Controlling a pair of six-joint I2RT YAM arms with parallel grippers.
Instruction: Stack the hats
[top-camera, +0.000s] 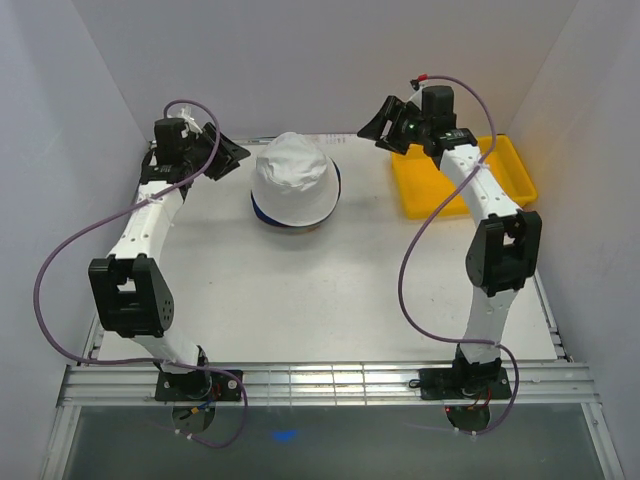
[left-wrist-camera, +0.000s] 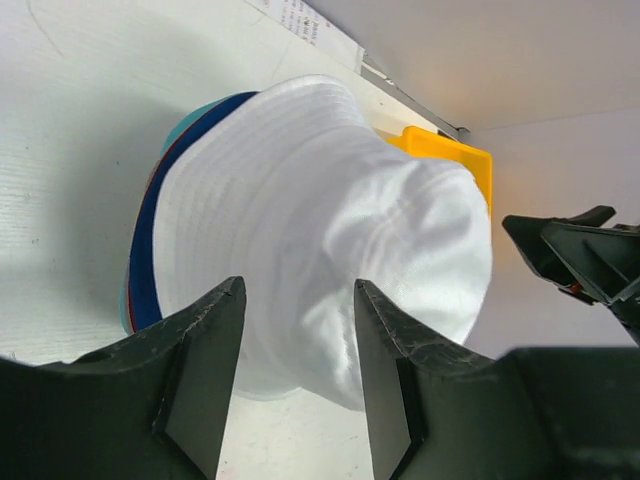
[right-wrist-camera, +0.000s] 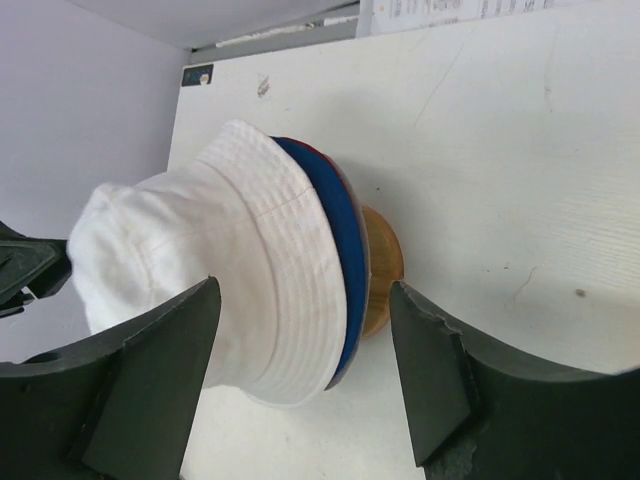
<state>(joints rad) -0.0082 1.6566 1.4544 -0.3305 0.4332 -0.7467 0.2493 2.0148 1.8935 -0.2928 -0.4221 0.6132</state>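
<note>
On the table (top-camera: 350, 300), toward its far half: found the hats (top-camera: 295, 205) gathered in one pile, well apart from the arm bases at the near edge. Recorded left arm (top-camera: 140, 230) reaching up the left side and right arm (top-camera: 490, 210) reaching up the right side, crossing in front of the yellow tray (top-camera: 415, 192) in the far right corner. Placed the pile between the two grippers, touching neither.

Identified white hat (top-camera: 293, 178) as topmost, crown up, covering the rest. Logged beneath it, by brim edge only: navy hat (right-wrist-camera: 335, 230), then dark red hat (right-wrist-camera: 318, 155) as a thin line, then teal hat (left-wrist-camera: 126, 300) at the lowest edge in the left wrist view. Observed wooden stand (right-wrist-camera: 382, 270) under the pile, its rounded edge showing below the brims in the right wrist view.

Checked left gripper (top-camera: 238, 157): released, fingers spread, nothing between them, pointed at the white crown from the left. Checked right gripper (top-camera: 372, 128): released, fingers spread wide, nothing held, pointed at the pile from the right, near the tray's left end.
</note>
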